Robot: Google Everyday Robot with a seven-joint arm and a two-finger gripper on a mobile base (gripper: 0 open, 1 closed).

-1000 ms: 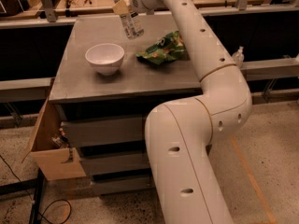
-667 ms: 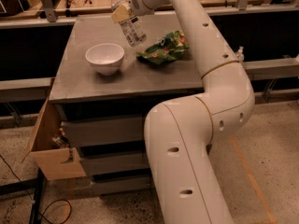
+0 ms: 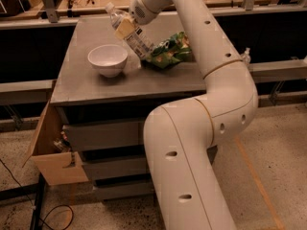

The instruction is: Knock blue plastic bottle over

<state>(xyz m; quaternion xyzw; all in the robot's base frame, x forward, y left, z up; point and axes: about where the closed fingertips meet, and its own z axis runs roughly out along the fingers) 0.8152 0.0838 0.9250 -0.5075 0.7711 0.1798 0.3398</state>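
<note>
The blue plastic bottle is a slim clear bottle with a white cap and a white label. It is held steeply tilted over the grey table, cap pointing up and to the left, base near the green bag. My gripper is at the end of the white arm and grips the bottle around its middle. The bottle's far side is hidden behind the gripper.
A white bowl stands just left of the bottle. A green snack bag lies to its right. A small clear pump-top bottle stands off the table's right side. An open cardboard box hangs at the lower left.
The bottle has gone from nearly upright to steeply tilted, its cap swinging left and its base moving toward the green bag. My gripper has moved down and forward with it.
</note>
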